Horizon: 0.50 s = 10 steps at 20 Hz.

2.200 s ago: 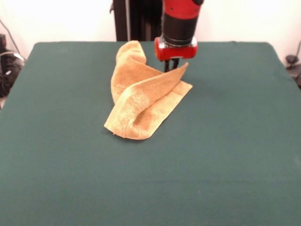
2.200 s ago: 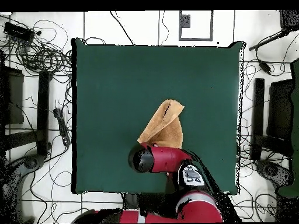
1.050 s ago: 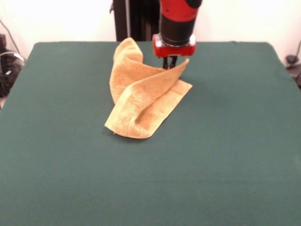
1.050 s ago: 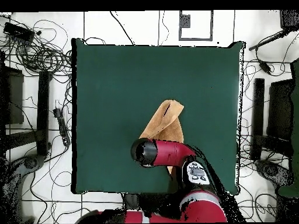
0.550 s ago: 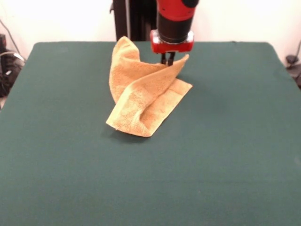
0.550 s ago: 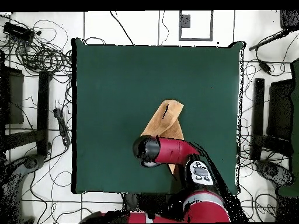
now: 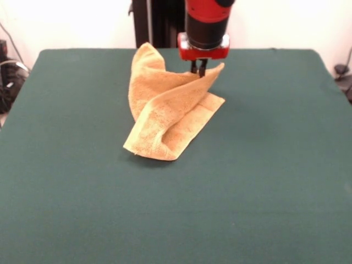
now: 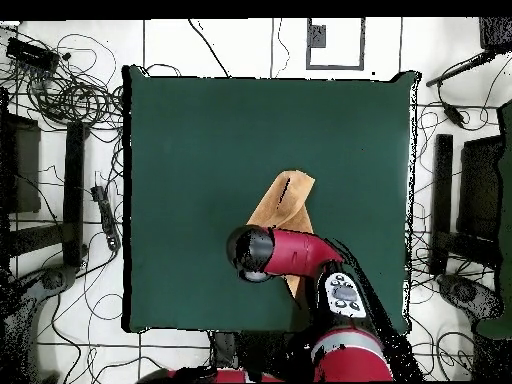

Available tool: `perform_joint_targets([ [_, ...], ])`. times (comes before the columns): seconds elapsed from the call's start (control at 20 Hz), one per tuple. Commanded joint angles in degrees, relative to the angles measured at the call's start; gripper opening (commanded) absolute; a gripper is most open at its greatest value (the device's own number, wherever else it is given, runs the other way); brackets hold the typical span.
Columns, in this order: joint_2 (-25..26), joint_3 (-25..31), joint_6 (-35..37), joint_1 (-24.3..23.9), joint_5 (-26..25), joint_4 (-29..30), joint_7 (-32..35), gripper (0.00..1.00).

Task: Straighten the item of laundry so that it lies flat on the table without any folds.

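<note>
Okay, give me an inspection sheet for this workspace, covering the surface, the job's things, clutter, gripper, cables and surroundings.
Surface: green table, cloth-covered, nothing on it but the towel.
Job's things: golden-orange towel still folded over itself, one corner raised off the table; its near end rests on the cloth. Not flat.
Clutter: nothing seen on the table.
Gripper: gripper pinches the raised corner of the towel from above; in the overhead view the arm covers it.
Cables: many loose black cables on the floor around the table, none on it.
Surroundings: dark stands or equipment beside the table; white wall behind it.
</note>
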Motion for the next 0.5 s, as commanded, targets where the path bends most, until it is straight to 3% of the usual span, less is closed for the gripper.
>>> perform_joint_targets([
  [0.05, 0.63, 5.79, 8.25, 2.79, 4.65, -4.96, 9.41, 0.00],
  [0.5, 1.08, 5.45, 9.26, 3.31, 4.72, -7.49, 9.05, 0.00],
])
